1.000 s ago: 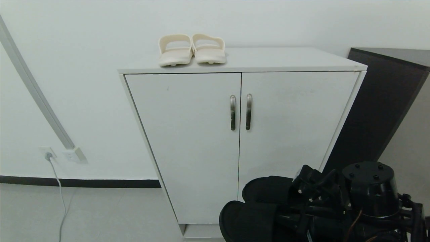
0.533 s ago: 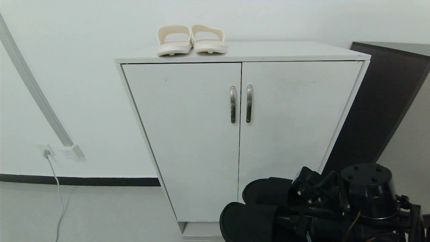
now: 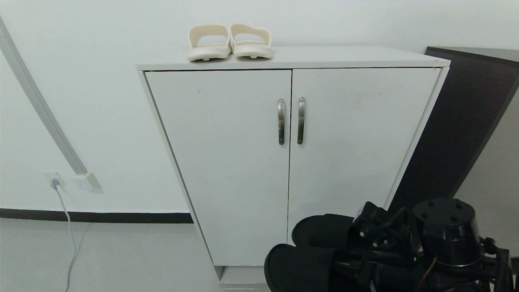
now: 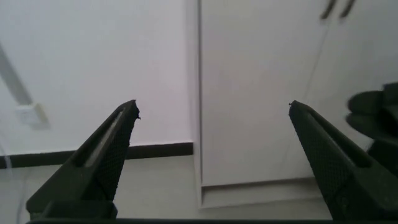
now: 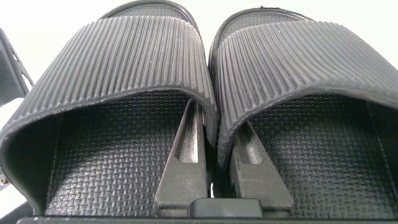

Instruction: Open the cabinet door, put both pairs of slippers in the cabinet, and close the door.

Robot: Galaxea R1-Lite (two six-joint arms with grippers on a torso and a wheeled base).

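Note:
A white cabinet (image 3: 227, 162) stands against the wall with both doors closed; its two metal handles (image 3: 281, 121) meet at the middle. A cream pair of slippers (image 3: 230, 41) sits on its top, left of centre. Low in front of the right door, my right gripper (image 5: 216, 168) is shut on the black pair of slippers (image 3: 320, 243), its fingers (image 5: 186, 155) under the ribbed straps (image 5: 124, 68), pinching the two inner sides together. My left gripper (image 4: 213, 107) is open with nothing in it, facing the cabinet's (image 4: 261, 93) left edge above the floor.
A dark cabinet (image 3: 466, 121) stands tight against the white one's right side. On the left wall a slanted conduit (image 3: 36, 101) runs down to a socket (image 3: 54, 182) with a cable hanging to the grey floor (image 3: 101, 259).
The whole head view has shifted, so the cabinet top and cream slippers sit higher in the picture. The cabinet doors stay closed and the right gripper keeps its hold on the black slippers.

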